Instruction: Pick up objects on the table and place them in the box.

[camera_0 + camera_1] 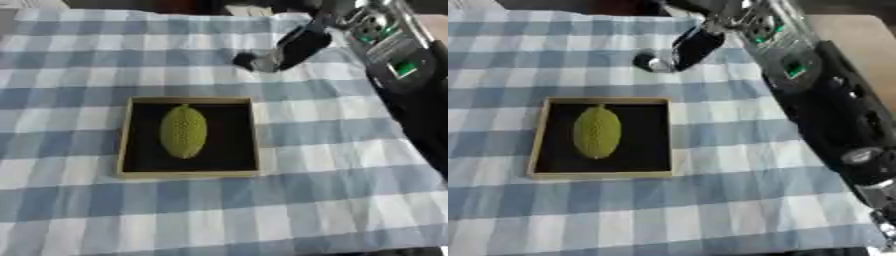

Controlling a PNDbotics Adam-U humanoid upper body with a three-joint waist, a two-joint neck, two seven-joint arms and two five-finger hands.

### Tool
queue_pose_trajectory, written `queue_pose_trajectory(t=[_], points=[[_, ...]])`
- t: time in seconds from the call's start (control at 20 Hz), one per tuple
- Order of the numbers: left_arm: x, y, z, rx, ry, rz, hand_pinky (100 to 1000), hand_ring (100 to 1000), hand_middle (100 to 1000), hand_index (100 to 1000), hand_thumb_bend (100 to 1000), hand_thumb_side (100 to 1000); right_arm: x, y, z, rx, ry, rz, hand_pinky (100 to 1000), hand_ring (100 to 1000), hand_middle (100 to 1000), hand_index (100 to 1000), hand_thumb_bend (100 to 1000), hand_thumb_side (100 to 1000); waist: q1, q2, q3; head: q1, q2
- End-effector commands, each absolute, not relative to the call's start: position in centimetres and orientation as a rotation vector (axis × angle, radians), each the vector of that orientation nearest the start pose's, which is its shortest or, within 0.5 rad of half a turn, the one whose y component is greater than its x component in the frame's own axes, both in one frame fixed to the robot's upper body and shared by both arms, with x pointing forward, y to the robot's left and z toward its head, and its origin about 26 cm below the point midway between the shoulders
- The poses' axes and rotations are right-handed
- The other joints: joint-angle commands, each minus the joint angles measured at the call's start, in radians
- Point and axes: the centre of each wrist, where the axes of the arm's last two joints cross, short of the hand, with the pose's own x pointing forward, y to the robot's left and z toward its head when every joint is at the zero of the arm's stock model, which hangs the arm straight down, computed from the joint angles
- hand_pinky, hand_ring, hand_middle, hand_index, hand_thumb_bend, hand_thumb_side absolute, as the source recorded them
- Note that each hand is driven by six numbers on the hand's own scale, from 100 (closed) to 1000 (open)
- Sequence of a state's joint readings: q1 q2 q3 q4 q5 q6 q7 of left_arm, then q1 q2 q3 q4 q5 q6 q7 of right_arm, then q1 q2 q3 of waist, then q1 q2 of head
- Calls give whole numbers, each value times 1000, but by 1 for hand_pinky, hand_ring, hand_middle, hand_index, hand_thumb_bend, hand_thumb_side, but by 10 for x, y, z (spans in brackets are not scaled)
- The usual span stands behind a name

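A shallow box (123,135) with a tan rim and a black floor lies on the checked cloth, left of centre. Inside it a green, bumpy, oval fruit (183,131) lies lengthwise in the middle. My right arm (798,65) comes in from the upper right. Its black hand (296,47) hovers over the cloth behind and to the right of the box, well apart from it. The fingers (658,63) stretch down and to the left, and I see nothing held in them. My left hand shows in neither view.
A blue-and-white checked cloth (332,200) covers most of the table. The black and silver right forearm (850,130) runs along the right edge. A bare tan tabletop (859,35) shows at the far right.
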State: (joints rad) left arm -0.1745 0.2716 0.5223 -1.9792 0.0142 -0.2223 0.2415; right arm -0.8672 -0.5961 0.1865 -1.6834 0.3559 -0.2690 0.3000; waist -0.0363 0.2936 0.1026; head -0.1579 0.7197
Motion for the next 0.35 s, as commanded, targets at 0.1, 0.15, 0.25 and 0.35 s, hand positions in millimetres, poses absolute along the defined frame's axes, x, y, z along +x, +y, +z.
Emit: queue_pose_trajectory(t=[0.1, 0.15, 0.25, 0.35], points=[[251, 396, 195, 816, -2421, 317, 682, 519, 745, 843, 100, 554, 340, -263, 359, 874, 3045, -1228, 794, 758, 754, 796, 169, 243, 8, -21, -4, 10, 0], [251, 397, 195, 818, -2421, 319, 682, 519, 745, 843, 100, 556, 335, -270, 360, 885, 3087, -1128, 798, 767, 762, 795, 228, 208, 9, -21, -6, 12, 1], [251, 397, 195, 822, -2420, 321, 682, 519, 745, 843, 100, 557, 328, -284, 358, 909, 3161, -969, 802, 779, 777, 792, 176, 245, 9, -20, -10, 16, 0], [250, 398, 195, 827, -2419, 323, 682, 519, 745, 843, 100, 557, 324, -297, 353, 921, 3238, -836, 802, 777, 774, 789, 138, 278, 8, -19, -14, 20, 0]])
